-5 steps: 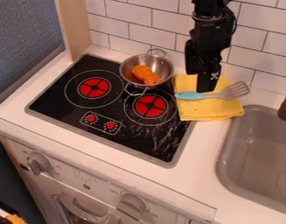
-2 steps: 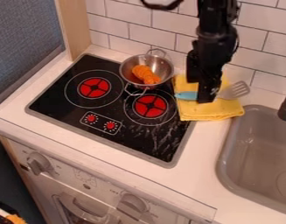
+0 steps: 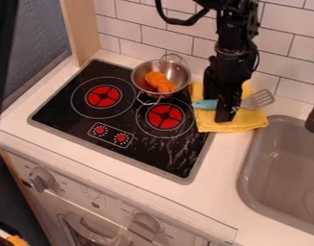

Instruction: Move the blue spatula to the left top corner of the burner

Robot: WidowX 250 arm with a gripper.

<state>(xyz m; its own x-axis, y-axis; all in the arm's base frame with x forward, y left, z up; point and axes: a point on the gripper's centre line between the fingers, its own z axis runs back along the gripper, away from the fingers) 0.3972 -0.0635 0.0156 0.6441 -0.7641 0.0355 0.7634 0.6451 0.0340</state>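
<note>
Gripper (image 3: 224, 119) lower across the blue spatula (image 3: 206, 104)

Since the earlier frame, your gripper has come down; you cannot tell how far open it is or whether it has hold of anything. Beside it, the spatula hasn't shifted: handle towards the stove (image 3: 183, 180), head towards the sink (image 3: 250, 178). Farther off, the pot (image 3: 141, 75) hasn't moved; well apart, a dark shape (image 3: 3, 48) has appeared.

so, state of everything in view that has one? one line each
end effector: lowered over the towel, across the spatula's handle; grip unclear
blue spatula: lying on the towel, slotted head pointing right; not on the cooktop's top left corner
yellow towel: folded, flat
pot: upright, uncovered, on the cooktop
orange food: inside the pot
</note>
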